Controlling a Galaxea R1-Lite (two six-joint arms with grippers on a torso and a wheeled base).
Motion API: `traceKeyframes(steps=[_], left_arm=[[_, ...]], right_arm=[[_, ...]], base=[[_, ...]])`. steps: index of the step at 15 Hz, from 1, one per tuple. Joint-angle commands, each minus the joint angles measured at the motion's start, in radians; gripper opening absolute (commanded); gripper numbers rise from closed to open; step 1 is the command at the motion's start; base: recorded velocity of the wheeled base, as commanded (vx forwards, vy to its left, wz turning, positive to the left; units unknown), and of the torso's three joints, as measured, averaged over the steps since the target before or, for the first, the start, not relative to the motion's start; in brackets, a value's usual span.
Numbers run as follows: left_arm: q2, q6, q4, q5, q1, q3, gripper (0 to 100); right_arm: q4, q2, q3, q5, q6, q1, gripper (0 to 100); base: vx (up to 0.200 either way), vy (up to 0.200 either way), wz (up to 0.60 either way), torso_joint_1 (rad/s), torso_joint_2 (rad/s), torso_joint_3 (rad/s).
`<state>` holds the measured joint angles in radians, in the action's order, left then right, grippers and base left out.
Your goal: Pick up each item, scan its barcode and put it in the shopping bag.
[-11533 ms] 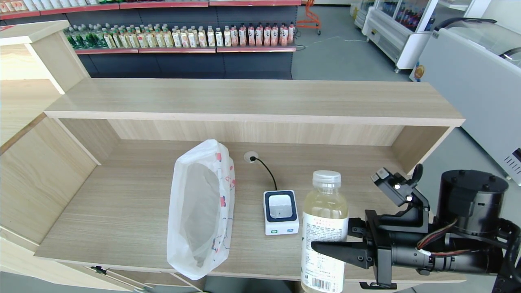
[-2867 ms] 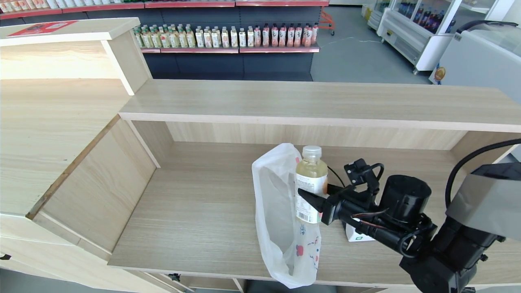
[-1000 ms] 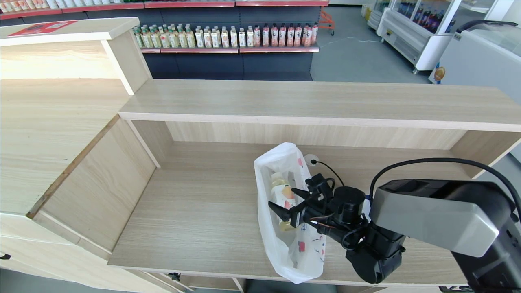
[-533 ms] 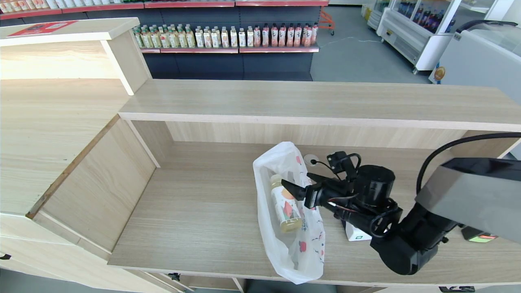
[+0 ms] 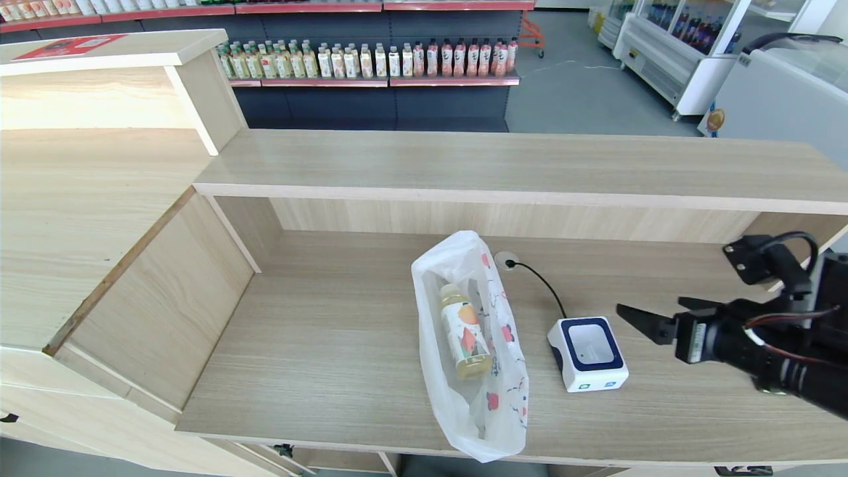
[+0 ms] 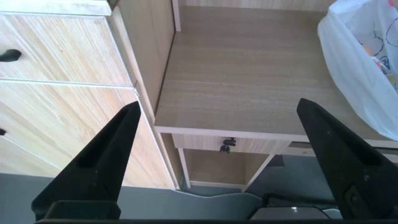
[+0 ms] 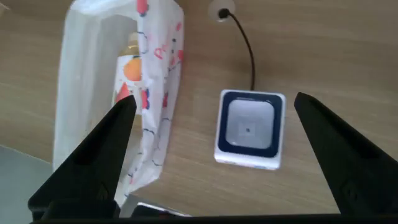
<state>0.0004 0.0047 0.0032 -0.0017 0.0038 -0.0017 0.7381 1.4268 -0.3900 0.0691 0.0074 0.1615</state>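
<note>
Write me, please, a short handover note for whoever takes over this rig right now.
Right gripper: open, empty, above the counter, to the right of the scanner.
Left gripper: open, empty, near the counter's front edge, left of the shopping bag.
Done: one bottle lies inside the shopping bag, cap toward the back; the bag lies just left of the scanner.
Left: any further items go over the scanner, then into the bag.

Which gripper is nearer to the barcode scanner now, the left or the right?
Right. The right gripper hangs open just beside the scanner, on its right. The left gripper is off the front edge of the counter, beyond the shopping bag.
</note>
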Motion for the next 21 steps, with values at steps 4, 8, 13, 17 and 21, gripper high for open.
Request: traceKeyframes(steps=[4, 8, 13, 17, 21], left_arm=[[0.0, 0.0, 0.0, 0.0, 0.001, 0.0, 100], [0.0, -0.006, 0.0, 0.0, 0.001, 0.0, 100], [0.0, 0.001, 0.0, 0.002, 0.001, 0.0, 100], [0.0, 0.003, 0.001, 0.002, 0.001, 0.0, 100], [0.0, 0.001, 0.0, 0.002, 0.001, 0.0, 100]], right_arm=[[-0.198, -0.347, 0.118, 0.038, -0.075, -0.26, 100], [-0.21, -0.356, 0.14, 0.032, -0.099, -0.295, 100], [-0.23, -0.379, 0.146, 0.034, -0.096, -0.323, 100], [-0.284, -0.374, 0.137, 0.037, -0.096, -0.323, 100], [-0.325, -0.364, 0.134, 0.034, -0.096, -0.323, 100]], base=[[0.0, 0.0, 0.0, 0.0, 0.0, 0.0], [0.0, 0.0, 0.0, 0.0, 0.0, 0.0], [0.0, -0.08, 0.0, 0.001, 0.0, 0.003], [0.0, -0.2, 0.0, 0.001, 0.0, 0.001], [0.0, -0.2, 0.0, 0.006, 0.0, 0.002]])
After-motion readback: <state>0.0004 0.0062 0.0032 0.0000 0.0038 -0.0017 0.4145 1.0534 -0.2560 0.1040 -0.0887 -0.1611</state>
